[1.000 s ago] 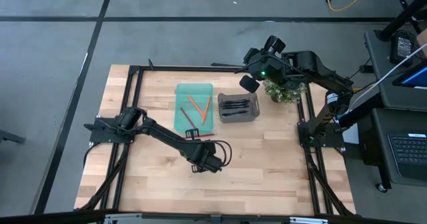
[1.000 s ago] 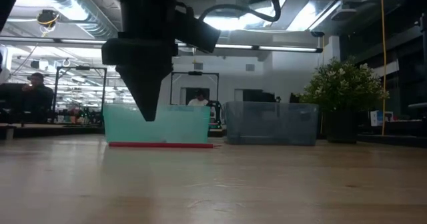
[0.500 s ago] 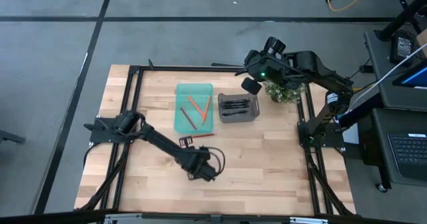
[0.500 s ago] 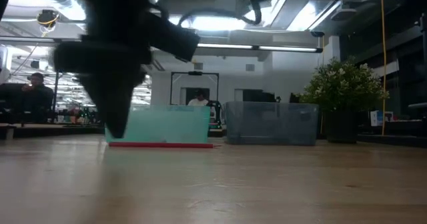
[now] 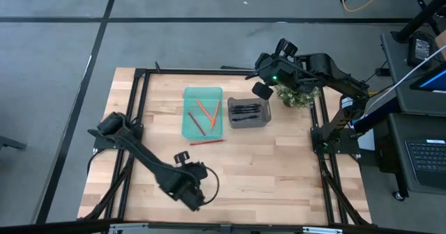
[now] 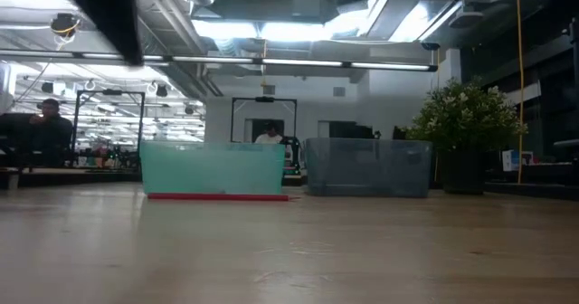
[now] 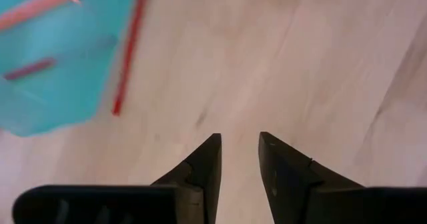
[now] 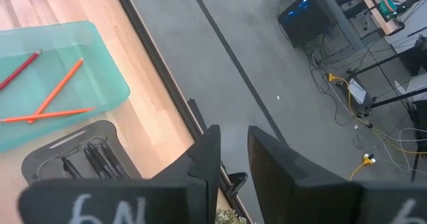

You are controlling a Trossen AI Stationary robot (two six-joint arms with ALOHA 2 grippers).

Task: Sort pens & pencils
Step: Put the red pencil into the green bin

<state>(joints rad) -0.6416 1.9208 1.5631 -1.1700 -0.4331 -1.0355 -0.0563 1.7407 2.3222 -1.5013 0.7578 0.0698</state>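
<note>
On the wooden table (image 5: 279, 164), one red pencil (image 5: 207, 142) lies beside the teal tray (image 5: 189, 126); both arms' fingers hang slightly parted, empty.

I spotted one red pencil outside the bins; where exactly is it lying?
In the high view, the red pencil lies flat on the table, just in front of the teal bin.

Your right gripper (image 8: 230, 147), fingers slightly parted, hangs past the table's edge; pencils (image 8: 50, 94) lie in the teal bin (image 8: 100, 51), pens (image 8: 93, 161) in the grey tray (image 8: 40, 159).
</note>
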